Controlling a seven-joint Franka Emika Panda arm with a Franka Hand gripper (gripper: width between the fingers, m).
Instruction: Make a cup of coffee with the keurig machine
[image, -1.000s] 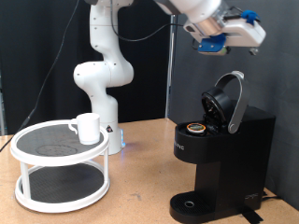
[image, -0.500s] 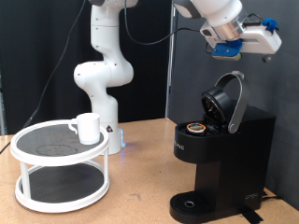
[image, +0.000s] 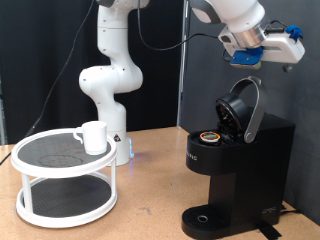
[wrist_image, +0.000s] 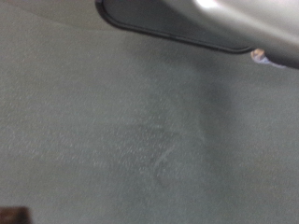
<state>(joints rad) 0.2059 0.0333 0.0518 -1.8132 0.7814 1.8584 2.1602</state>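
- The pincer (image: 262, 50) hangs high in the air, above the raised lid (image: 243, 108) of the coffee machine (image: 238, 170); I cannot tell if it is open or closed, and nothing shows between its fingers.
- The wrist view shows only a grey surface, a dark curved edge and a large silver part, so it does not help here.
- The lid stands open and one brown-topped pod (image: 208, 137) sits in the holder.
- In my judgement, a push on the lid from a bad angle could slide off its round top, or shift the whole machine on the bench (image: 150, 215).
- One cup (image: 93, 136) stands on the upper level of the white stand (image: 65, 180), well apart from the machine, at the exterior view's left.
- The drip tray (image: 207, 217) carries no cup, so coffee brewed now would spill there, I think.
- Count: one machine, one cup, one pod, one stand, one arm.
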